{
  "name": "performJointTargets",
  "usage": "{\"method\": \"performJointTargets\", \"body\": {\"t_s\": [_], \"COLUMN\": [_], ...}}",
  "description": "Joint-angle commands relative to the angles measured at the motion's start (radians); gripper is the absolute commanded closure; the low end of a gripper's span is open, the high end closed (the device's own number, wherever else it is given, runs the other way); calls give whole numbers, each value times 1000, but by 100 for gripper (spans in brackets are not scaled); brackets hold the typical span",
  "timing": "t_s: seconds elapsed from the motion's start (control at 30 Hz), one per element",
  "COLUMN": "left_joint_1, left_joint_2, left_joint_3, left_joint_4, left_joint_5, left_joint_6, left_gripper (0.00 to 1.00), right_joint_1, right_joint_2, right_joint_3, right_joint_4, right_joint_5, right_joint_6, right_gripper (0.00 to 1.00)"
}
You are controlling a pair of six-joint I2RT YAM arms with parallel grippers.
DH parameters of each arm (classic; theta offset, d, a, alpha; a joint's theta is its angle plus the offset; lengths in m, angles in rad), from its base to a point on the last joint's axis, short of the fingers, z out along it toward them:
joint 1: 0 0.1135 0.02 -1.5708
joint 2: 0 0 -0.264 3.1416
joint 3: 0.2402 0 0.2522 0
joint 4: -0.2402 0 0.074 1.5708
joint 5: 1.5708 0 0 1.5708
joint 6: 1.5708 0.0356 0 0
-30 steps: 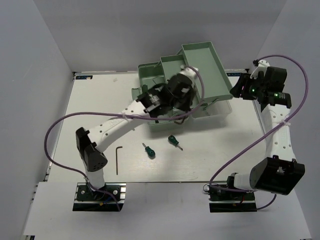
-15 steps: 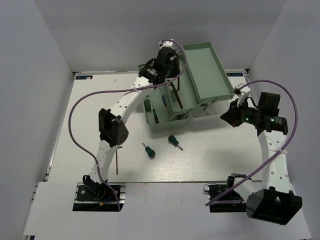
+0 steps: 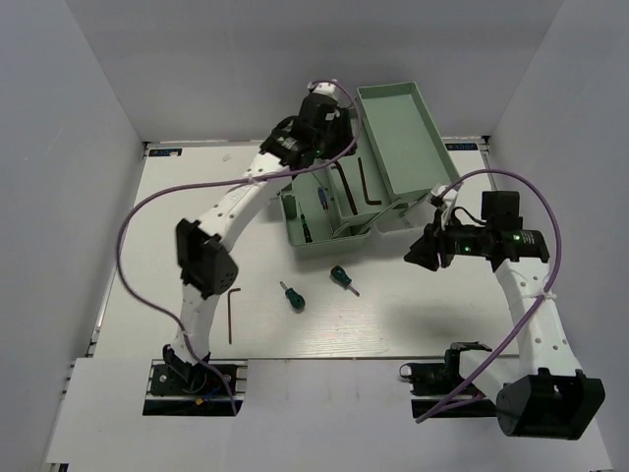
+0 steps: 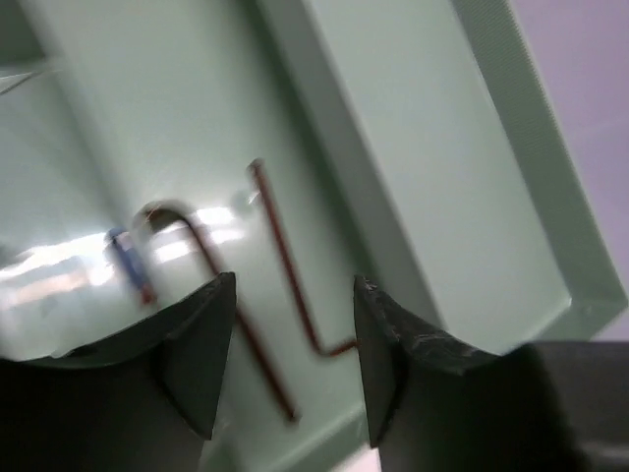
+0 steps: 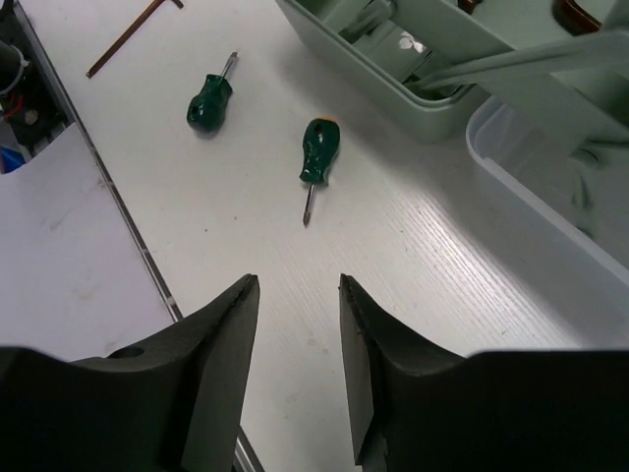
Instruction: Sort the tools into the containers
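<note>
Left gripper [image 4: 293, 423]: fingers stood parted, empty, over a tray [image 4: 177, 128] that held two hex keys [image 4: 290, 265]. Right gripper [image 5: 295, 295]: fingers parted, empty, above the table [image 5: 413, 295]. Stubby screwdrivers [image 5: 318, 152] lay at its 11 and 12 o'clock, a third key [image 5: 133, 34] farther out at 11.

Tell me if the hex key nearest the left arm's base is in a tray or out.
Out: the hex key lies flat on the white table, well apart from the green trays.

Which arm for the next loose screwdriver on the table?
Right. The right claw is open over the table, the stubby screwdriver and its twin just ahead; the left claw is far off over the tray of hex keys.
</note>
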Motion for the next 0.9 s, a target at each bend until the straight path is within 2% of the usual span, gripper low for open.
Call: {"method": "performJointTargets", "body": {"t_s": [0.0,0.03,0.07,0.1,0.13,0.17,0.2,0.23,0.3,0.33,0.37,0.43,0.47,0.5,0.63,0.87], "left_joint_1": [4,4,13,13,13,23,24,24,24,24,24,24,24,24,24,36], "left_joint_2": [-301,-446,-524,-597,-665,-781,-834,-881,-1004,-1033,-1056,-1071,-1071,-1071,-1014,-940], "left_joint_3": [-157,-342,-447,-546,-722,-801,-943,-1005,-1111,-1194,-1230,-1317,-1342,-1388,-1463,-1561], "left_joint_4": [-138,-163,-182,-226,-257,-293,-352,-384,-427,-453,-464,-478,-478,-469,-391,-262], "left_joint_5": [-140,-215,-243,-266,-295,-306,-306,-306,-291,-291,-278,-268,-268,-248,-237,-249], "left_joint_6": [45,29,-14,-45,-76,-150,-183,-226,-327,-356,-381,-416,-416,-416,-416,-357], "left_gripper": [43,51,67,74,81,90,92,92,90,84,64,53,50,46,44,44], "right_joint_1": [48,64,79,88,105,125,136,145,188,196,240,275,301,329,380,410], "right_joint_2": [-1,3,12,25,48,64,99,134,162,191,197,214,223,237,263,227], "right_joint_3": [-17,-22,-19,-13,-4,7,60,79,120,143,150,139,138,137,112,67], "right_joint_4": [113,135,199,216,231,251,242,232,198,189,175,165,150,136,103,110], "right_joint_5": [35,51,77,117,141,167,209,218,261,275,307,364,385,402,500,530], "right_joint_6": [56,97,145,197,228,280,314,325,349,348,331,308,291,270,254,265], "right_gripper": [56,59,65,75,100,100,100,100,100,100,89,79,68,66,58,57]}}
